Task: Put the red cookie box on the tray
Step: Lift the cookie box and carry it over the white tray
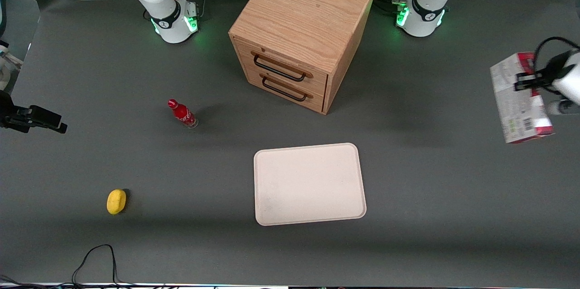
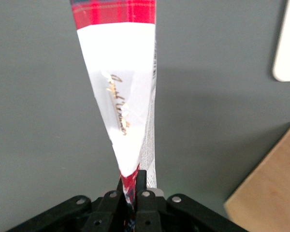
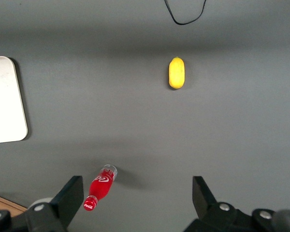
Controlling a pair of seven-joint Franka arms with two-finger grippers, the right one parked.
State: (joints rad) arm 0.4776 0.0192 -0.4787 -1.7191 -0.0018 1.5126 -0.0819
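Observation:
My left gripper (image 1: 528, 84) is shut on the red cookie box (image 1: 520, 98) and holds it in the air at the working arm's end of the table. The box's pale printed face with barcode and green marks shows toward the front camera. In the left wrist view the box (image 2: 123, 92) hangs from the closed fingers (image 2: 143, 186), which pinch its red edge. The cream-white tray (image 1: 309, 183) lies flat on the table, nearer the front camera than the cabinet, with nothing on it. A corner of the tray (image 2: 287, 53) shows in the left wrist view.
A wooden two-drawer cabinet (image 1: 301, 31) stands at the middle of the table. A small red bottle (image 1: 182, 113) lies toward the parked arm's end, and a yellow lemon (image 1: 116, 201) lies nearer the front camera. A black cable (image 1: 97, 259) loops at the front edge.

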